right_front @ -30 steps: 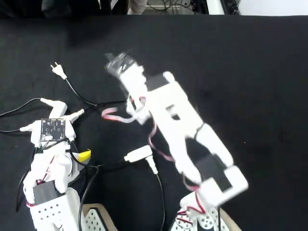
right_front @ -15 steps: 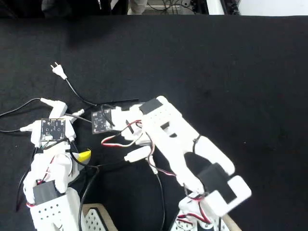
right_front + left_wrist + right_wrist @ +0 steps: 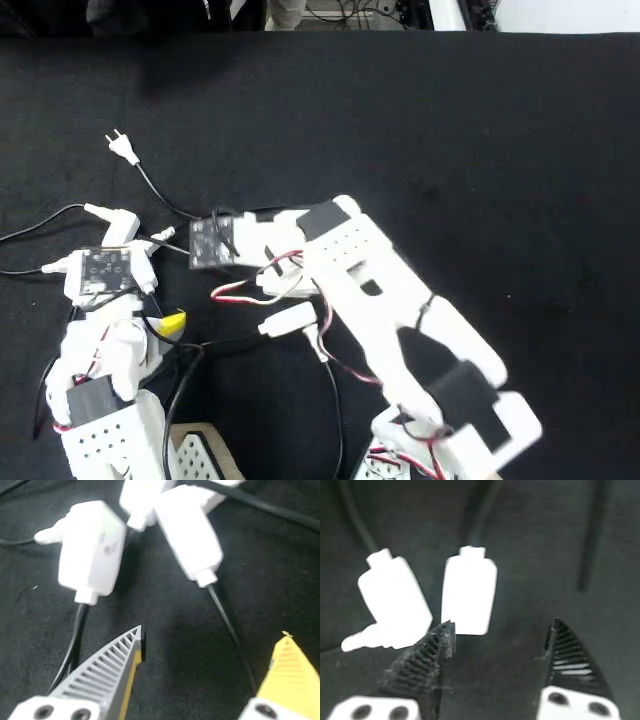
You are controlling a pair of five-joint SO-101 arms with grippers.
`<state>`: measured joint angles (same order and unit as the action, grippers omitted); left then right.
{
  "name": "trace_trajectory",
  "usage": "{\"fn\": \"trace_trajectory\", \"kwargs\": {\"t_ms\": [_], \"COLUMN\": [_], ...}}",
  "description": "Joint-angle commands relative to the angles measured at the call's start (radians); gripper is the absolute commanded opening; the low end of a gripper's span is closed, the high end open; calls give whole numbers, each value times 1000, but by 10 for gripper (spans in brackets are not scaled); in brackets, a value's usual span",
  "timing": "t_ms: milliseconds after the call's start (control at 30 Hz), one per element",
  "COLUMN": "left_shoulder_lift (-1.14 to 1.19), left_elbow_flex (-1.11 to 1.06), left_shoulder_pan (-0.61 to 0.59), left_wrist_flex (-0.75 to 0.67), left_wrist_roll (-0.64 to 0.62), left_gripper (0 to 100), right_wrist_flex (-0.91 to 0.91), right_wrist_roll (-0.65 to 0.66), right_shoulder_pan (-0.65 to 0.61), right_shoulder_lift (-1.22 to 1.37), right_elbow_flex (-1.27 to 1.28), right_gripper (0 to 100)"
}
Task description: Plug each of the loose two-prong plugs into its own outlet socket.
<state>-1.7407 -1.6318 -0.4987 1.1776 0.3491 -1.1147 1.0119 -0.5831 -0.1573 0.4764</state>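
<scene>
K: Left gripper [image 3: 211, 634]?
M: Fingers spread, nothing held. Below it are two white pieces, a stubbed plug body [image 3: 92, 550] and a slimmer plug body [image 3: 190, 535], close together. Each trails a black cord [image 3: 227, 625].
K: Right gripper [image 3: 501, 627]?
M: Black fingers wide apart, also empty. It hangs over a white block [image 3: 469, 595], with a tilted block [image 3: 395, 605] just beside it. These are not the pair under the left.
K: Layout on the tabletop [image 3: 500, 150]?
M: White cluster [image 3: 110, 215] near the left edge. The loose two-prong plug [image 3: 122, 148] lies apart, toward the far left corner, prongs bare. A white connector [image 3: 288, 319] lies beside the right arm [image 3: 400, 310], toward the near edge.
</scene>
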Motion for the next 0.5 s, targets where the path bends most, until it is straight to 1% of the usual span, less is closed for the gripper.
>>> {"fn": "trace_trajectory", "kwargs": {"t_ms": [0, 67, 133, 200, 233, 333, 400, 467], "left_shoulder_lift": [2, 3, 14, 40, 75, 295, 519, 763], "left_elbow_flex": [36, 67, 136, 232, 286, 458, 590, 739], "left_shoulder_pan": [-90, -120, -99, -22, 24, 130, 162, 225], "left_wrist_flex": [-54, -104, -120, -98, -95, -161, -252, -292], "left_wrist_roll": [-26, -132, -219, -255, -295, -446, -509, -559], "left_gripper": [390, 392, 392, 389, 389, 388, 388, 388], "right_wrist_flex": [41, 52, 23, -20, -44, -110, -123, -107], "right_wrist_roll": [-204, -315, -384, -419, -425, -423, -402, -351], "right_shoulder_pan": [2, 6, 15, 41, 61, 130, 155, 153], "right_shoulder_lift": [-108, -117, -111, -110, -111, -111, -111, -113], "right_elbow_flex": [-96, -131, -162, -180, -188, -186, -142, -64], "right_gripper": [279, 279, 279, 279, 279, 274, 231, 161]}}
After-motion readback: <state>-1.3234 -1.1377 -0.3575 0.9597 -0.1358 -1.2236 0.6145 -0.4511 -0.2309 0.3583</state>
